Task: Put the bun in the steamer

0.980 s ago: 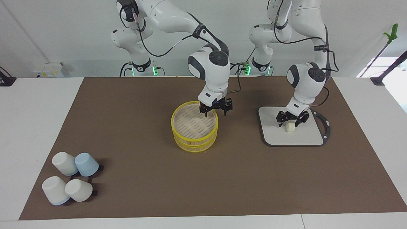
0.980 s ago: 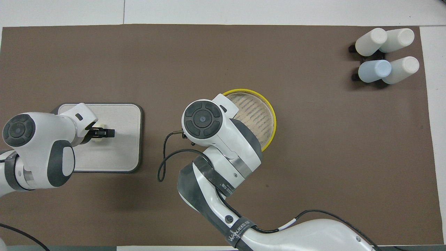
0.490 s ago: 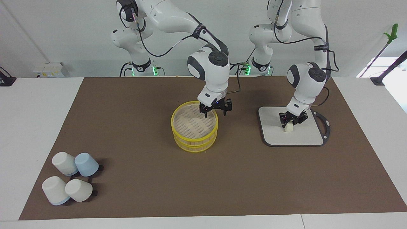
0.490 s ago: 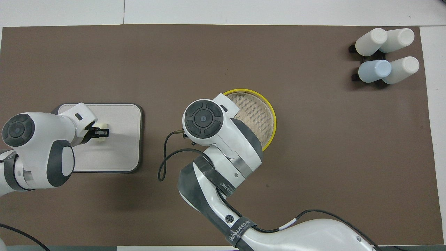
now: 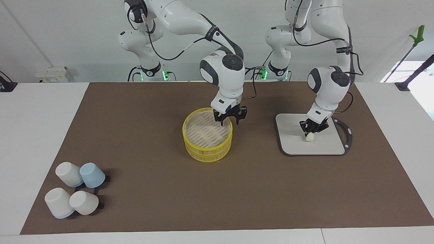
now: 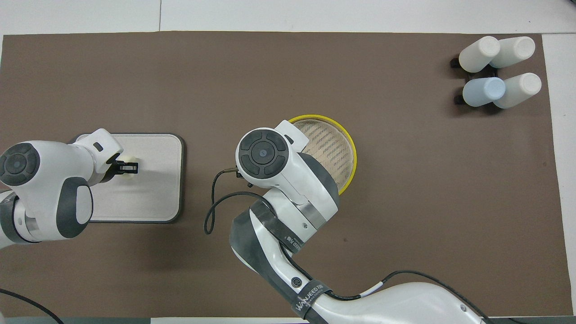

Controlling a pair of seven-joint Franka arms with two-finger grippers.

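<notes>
Item: my left gripper [image 5: 311,131], clamped on the bun [image 5: 309,137] over the grey board [image 5: 291,142]; a shallow pinch may drop it.
Item: my right gripper [image 5: 230,118], part-open, straddles the steamer [image 5: 207,149] lid's rim; it may slip.

I see the cream bun [image 5: 309,137] pinched on the grey board [image 5: 291,142]; the yellow-rimmed steamer [image 5: 207,149] stands lidded mid-table.

Matt brown table mat [image 5: 152,142]; slatted bamboo-look steamer [image 5: 207,135]
</notes>
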